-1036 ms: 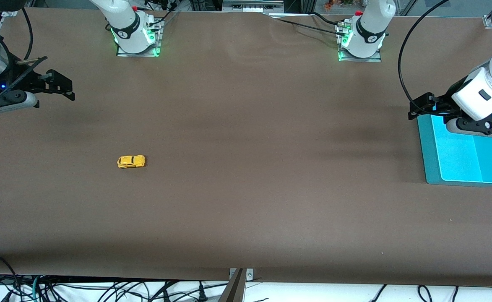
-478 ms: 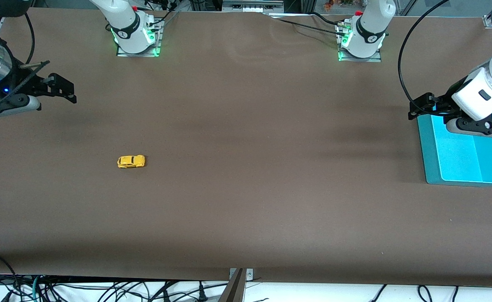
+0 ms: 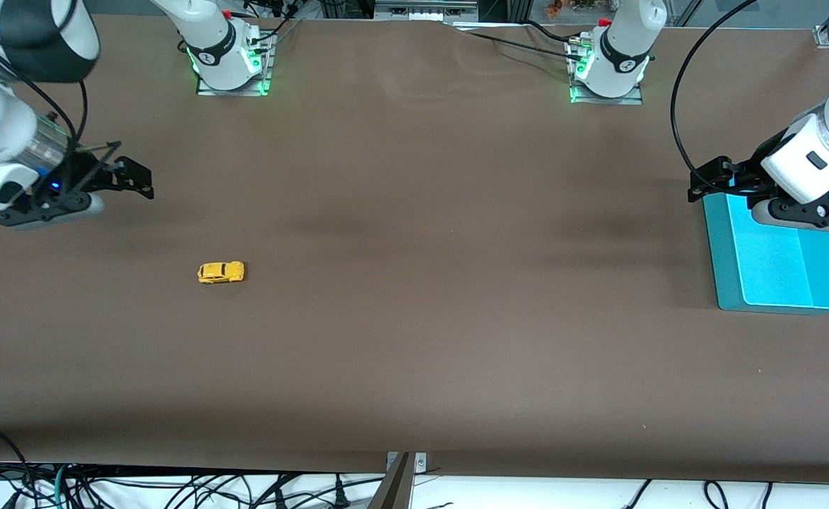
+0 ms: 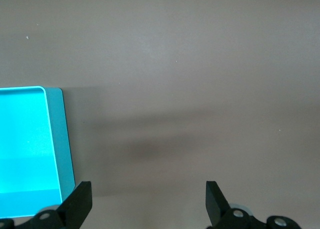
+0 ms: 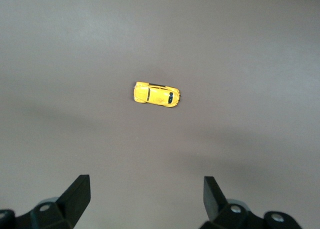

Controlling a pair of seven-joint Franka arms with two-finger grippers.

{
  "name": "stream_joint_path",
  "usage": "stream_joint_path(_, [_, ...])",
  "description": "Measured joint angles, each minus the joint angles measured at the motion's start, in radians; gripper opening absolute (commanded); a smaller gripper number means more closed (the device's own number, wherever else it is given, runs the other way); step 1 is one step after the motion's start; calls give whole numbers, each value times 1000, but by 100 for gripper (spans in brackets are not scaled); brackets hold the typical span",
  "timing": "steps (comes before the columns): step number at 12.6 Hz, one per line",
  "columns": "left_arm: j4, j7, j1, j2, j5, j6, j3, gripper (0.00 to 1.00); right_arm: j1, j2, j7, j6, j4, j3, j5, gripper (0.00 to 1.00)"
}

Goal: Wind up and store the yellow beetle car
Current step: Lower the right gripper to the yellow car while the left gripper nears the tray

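Observation:
The yellow beetle car [image 3: 221, 272] stands on its wheels on the brown table, toward the right arm's end. It also shows in the right wrist view [image 5: 156, 94]. My right gripper [image 3: 133, 180] is open and empty, up in the air over the bare table, with the car some way off from its fingertips. My left gripper [image 3: 711, 182] is open and empty, held over the table at the corner of the turquoise tray [image 3: 725, 283]. The tray's rim also shows in the left wrist view [image 4: 62, 139].
The turquoise tray lies at the left arm's end of the table, with nothing in the part of it that shows. The two arm bases [image 3: 229, 60] [image 3: 608, 67] stand along the table's edge farthest from the front camera. Cables hang below the near edge.
My right arm has swung in over the table toward the car, its gripper now closer to it. The car and my left arm have not moved.

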Motion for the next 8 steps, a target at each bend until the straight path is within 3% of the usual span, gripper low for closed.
stream_joint_path(4, [0, 0, -2, 1, 0, 0, -1, 100, 1, 40, -105, 184, -158, 18, -3, 100])
stream_joint_path(8, [0, 29, -8, 2, 0, 0, -6, 100, 2, 52, -430, 268, -215, 26, -5, 100])
